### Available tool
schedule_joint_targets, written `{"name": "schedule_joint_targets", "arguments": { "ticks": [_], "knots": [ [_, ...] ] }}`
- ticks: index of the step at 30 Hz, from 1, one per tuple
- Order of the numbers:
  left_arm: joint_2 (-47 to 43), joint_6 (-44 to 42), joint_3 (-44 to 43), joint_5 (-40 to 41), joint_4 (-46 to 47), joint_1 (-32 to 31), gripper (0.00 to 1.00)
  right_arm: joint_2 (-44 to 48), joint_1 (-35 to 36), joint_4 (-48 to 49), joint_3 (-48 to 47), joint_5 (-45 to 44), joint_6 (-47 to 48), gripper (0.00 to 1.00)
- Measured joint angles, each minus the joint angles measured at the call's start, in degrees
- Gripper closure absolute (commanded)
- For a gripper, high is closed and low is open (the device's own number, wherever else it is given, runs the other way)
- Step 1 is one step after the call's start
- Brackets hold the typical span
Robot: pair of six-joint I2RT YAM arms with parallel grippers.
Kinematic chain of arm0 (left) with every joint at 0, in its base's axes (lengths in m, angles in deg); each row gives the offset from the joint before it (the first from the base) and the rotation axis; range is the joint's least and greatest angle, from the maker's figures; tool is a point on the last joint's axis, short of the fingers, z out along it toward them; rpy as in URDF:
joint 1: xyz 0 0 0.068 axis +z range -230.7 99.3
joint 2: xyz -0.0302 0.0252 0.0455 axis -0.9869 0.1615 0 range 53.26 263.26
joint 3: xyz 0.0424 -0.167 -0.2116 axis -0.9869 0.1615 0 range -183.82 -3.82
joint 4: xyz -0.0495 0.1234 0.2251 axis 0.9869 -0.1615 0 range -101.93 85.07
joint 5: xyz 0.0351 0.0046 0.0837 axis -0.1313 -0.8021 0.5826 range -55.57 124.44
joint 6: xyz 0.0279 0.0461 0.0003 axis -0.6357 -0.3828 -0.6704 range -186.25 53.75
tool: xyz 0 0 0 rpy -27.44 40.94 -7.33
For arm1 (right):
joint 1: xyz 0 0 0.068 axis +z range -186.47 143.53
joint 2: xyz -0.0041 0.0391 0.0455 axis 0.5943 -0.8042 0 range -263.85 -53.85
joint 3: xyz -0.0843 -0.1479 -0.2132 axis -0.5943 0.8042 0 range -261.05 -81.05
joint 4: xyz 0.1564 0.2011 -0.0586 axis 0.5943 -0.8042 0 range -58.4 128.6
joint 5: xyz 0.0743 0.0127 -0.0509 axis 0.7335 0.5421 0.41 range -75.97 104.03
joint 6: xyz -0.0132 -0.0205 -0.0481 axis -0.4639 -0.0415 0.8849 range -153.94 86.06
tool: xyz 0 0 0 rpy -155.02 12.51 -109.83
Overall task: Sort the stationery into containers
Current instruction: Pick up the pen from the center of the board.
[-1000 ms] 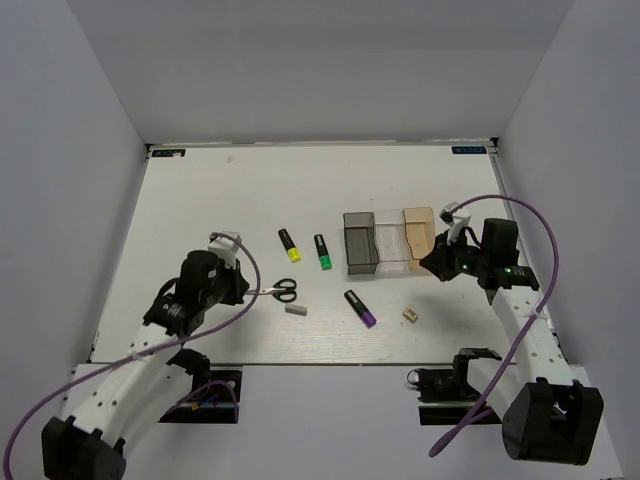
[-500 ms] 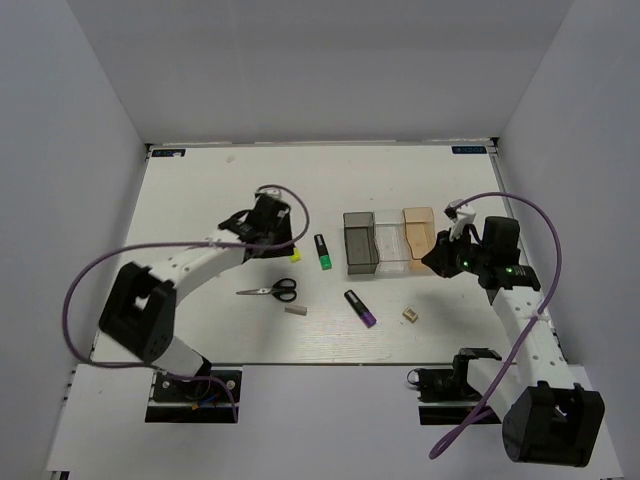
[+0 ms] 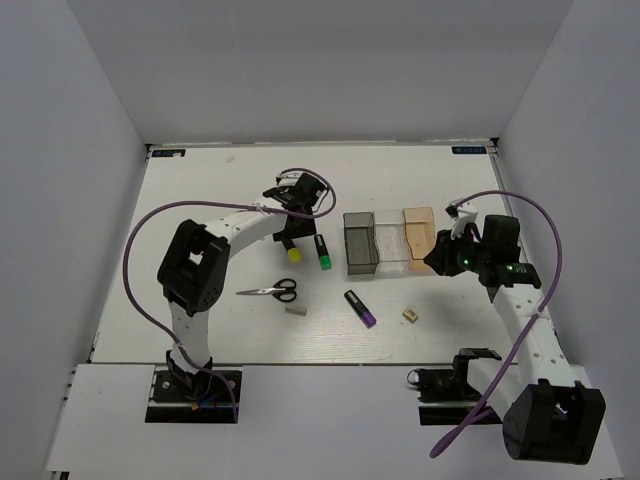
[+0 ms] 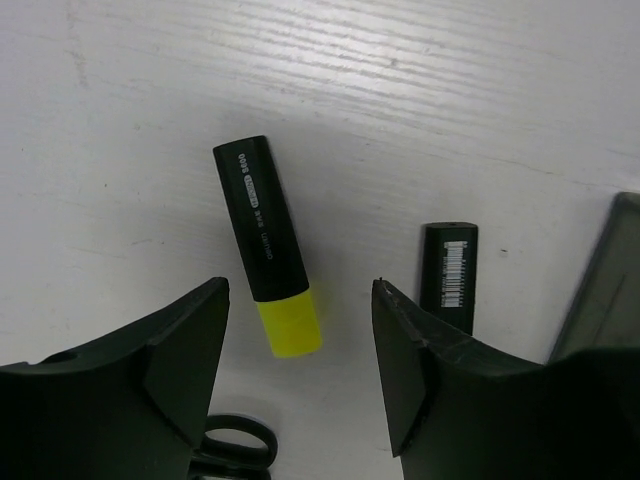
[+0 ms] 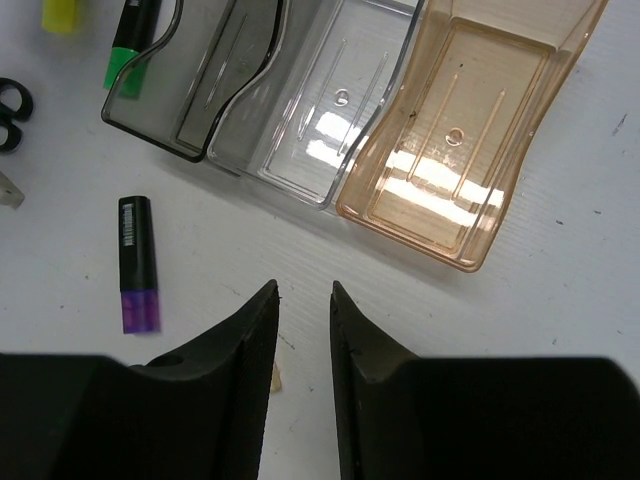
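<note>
Left gripper [image 4: 298, 300] wide open astride the yellow highlighter [image 4: 268, 250] — we see nothing held by either claw.

Its fingers [image 4: 190, 340] flank the marker's yellow end, with bare table [image 3: 200, 200] showing on both sides. The marker's long axis runs roughly away from the arms and slightly tilted, black end far and yellow end near. Just beside it on the right lies the green highlighter [image 3: 322, 252], near parallel, its green end also near. The dark container [image 5: 190, 90] stands past it, and the scissors [image 3: 270, 292] lie closer to the arms. The right gripper [image 5: 303, 300] — jaws a narrow gap apart, empty — hovers by the tan-orange container [image 5: 470, 130]. The purple highlighter [image 5: 137, 265] lies diagonally before the boxes, purple end toward the arms.
</note>
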Motion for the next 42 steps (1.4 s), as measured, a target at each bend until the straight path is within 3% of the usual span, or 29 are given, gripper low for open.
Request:
{"name": "schedule_joint_targets", "arguments": {
  "ticks": [13, 16, 19, 22, 25, 26, 28, 29, 30, 31, 32, 34, 39, 42],
  "knots": [
    [4.81, 7.41, 1.03, -1.68, -1.79, 1.90, 0.36, 0.00, -0.04, -1.29, -0.33, -1.27, 0.09, 0.69],
    [5.05, 8.35, 1.64, -1.95, -1.16, 1.90, 0.42, 0.00, -0.07, -1.29, -0.33, -1.27, 0.07, 0.69],
    [5.01, 8.90, 2.08, -1.79, -0.09, 1.90, 0.55, 0.00, -0.07, -1.29, -0.33, -1.29, 0.04, 0.69],
    [4.42, 9.25, 3.15, -1.73, 1.18, 1.90, 0.81, 0.00, -0.09, -1.29, -0.33, -1.31, 0.02, 0.69],
    [3.65, 9.33, 4.39, -1.64, 2.38, 1.90, 0.95, 0.00, -0.11, -1.29, -0.35, -1.31, 0.02, 0.69],
    [3.30, 9.25, 4.87, -1.64, 2.80, 1.88, 1.00, 0.00, -0.11, -1.29, -0.35, -1.29, 0.02, 0.55],
    [2.71, 8.33, 5.46, -1.77, 3.32, 1.73, 1.00, 0.02, -0.11, -1.38, -0.35, -1.25, -0.28, 0.25],
    [2.49, 7.45, 5.73, -1.77, 3.26, 1.60, 1.00, 0.02, -0.11, -1.46, -0.35, -1.31, -0.44, 0.21],
    [2.23, 6.49, 5.81, -1.73, 2.84, 1.33, 1.00, 0.02, -0.11, -1.49, -0.35, -1.36, -0.11, 0.24],
    [1.92, 5.55, 5.81, -1.64, 2.62, 0.87, 1.00, 0.07, -0.11, -1.46, -0.35, -1.33, 0.00, 0.35],
    [1.44, 4.46, 5.81, -1.55, 2.60, 0.24, 1.00, 0.11, -0.11, -1.46, -0.35, -1.29, 0.11, 0.71],
    [-0.11, 2.58, 5.75, -1.42, 2.73, -1.38, 1.00, 0.22, -0.11, -1.44, -0.35, -1.22, 0.17, 1.00],
    [-3.02, -1.05, 1.68, -1.44, 3.45, -6.12, 1.00, 0.37, -0.11, -1.42, -0.35, -1.38, -0.11, 1.00],
    [-3.06, -2.05, -1.95, -1.95, 4.90, -8.48, 1.00, 0.35, -0.20, -1.40, -0.35, -1.73, -0.13, 0.89]
  ]
}}
